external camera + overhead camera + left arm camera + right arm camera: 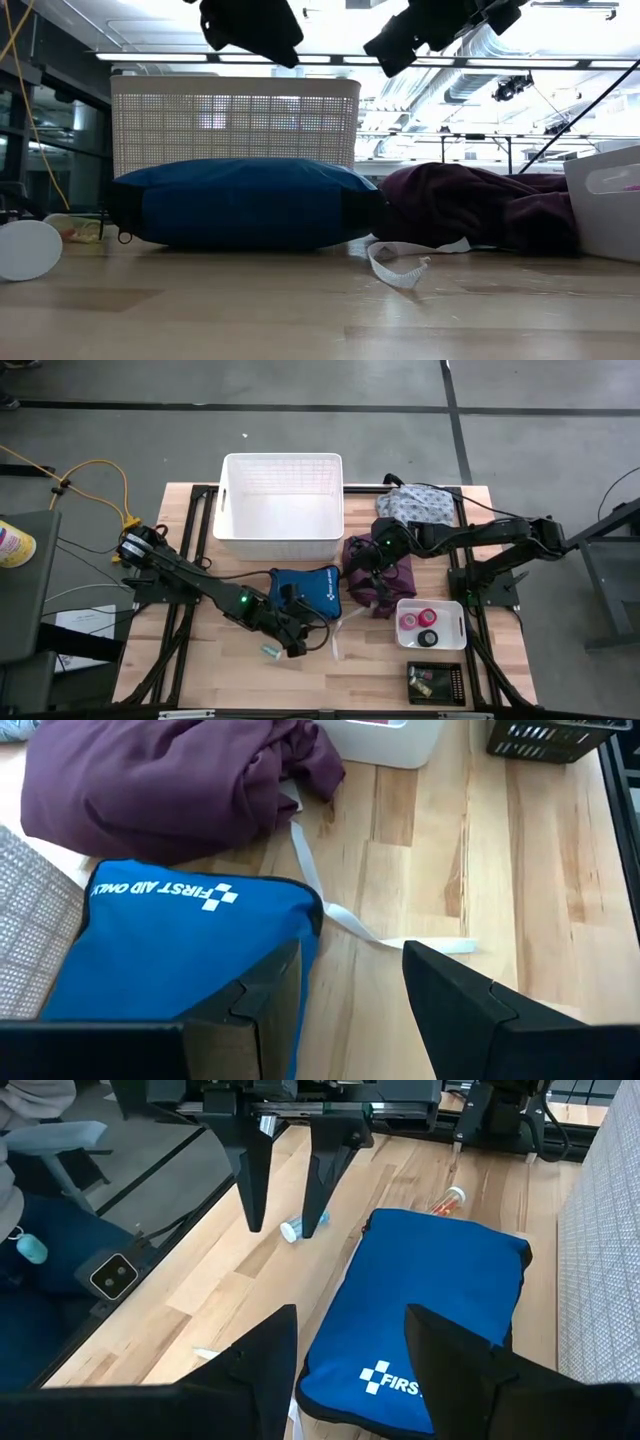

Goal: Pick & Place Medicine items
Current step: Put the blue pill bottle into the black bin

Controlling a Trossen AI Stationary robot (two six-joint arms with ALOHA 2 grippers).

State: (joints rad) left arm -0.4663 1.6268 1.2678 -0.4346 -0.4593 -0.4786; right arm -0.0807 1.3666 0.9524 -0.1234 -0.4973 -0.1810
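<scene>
vial [290, 1231] lying flat on table [380, 675], just beside left gripper [285, 1190], fingers spread and empty, white cap toward front edge, right gripper [350, 1355] spread over pouch [430, 1310]

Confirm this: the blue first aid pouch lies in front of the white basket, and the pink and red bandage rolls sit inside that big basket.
One detail is wrong. The blue first aid pouch does lie in front of the white basket, but the high view shows the pink and red bandage rolls in the small white tray at the right, not in the basket.
</scene>
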